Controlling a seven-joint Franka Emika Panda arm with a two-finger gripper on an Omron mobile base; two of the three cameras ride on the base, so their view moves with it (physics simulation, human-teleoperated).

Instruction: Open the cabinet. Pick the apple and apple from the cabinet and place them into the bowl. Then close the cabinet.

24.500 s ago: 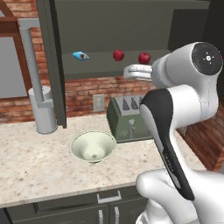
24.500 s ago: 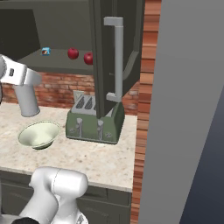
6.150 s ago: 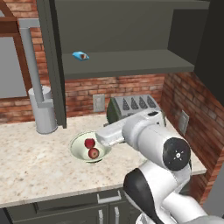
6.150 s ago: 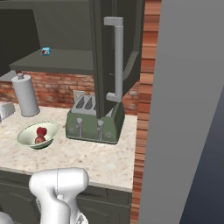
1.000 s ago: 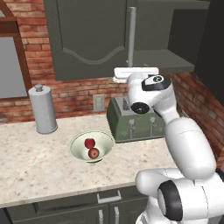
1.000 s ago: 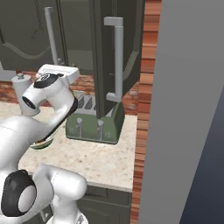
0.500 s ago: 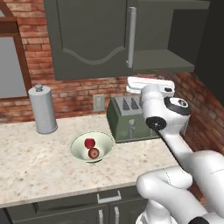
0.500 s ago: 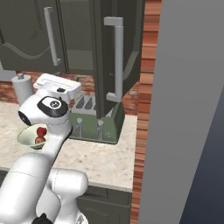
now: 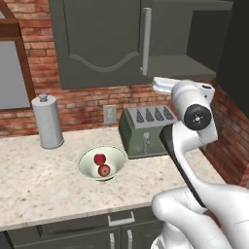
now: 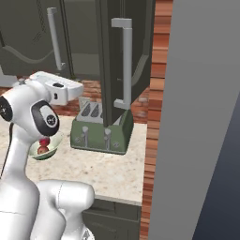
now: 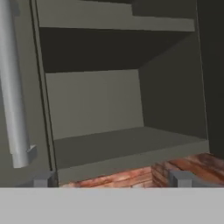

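Observation:
The cabinet (image 9: 97, 44) has its left door shut, with the silver handle (image 9: 145, 41) at its edge. The right door (image 10: 108, 61) stands open, edge-on to the right base view, and the bare shelf (image 11: 131, 144) shows inside. Both red apples (image 9: 99, 159) (image 9: 104, 170) lie in the pale bowl (image 9: 103, 163) on the counter, which is also in the right base view (image 10: 44, 149). My gripper (image 9: 156, 86) hangs in front of the open right half, just below the left door's handle. In the hand view the gripper (image 11: 113, 179) is open, its fingertips (image 11: 43, 179) wide apart with nothing between them.
A green toaster (image 9: 146, 129) stands right of the bowl, below my hand. A grey canister (image 9: 47, 121) is at the back left of the speckled counter (image 9: 39, 185). A brick side wall (image 10: 152, 117) closes the counter's right end.
My hand has moved a little to the right, away from the left door's handle, and the arm has swung over to the right. Doors, bowl and apples have not moved.

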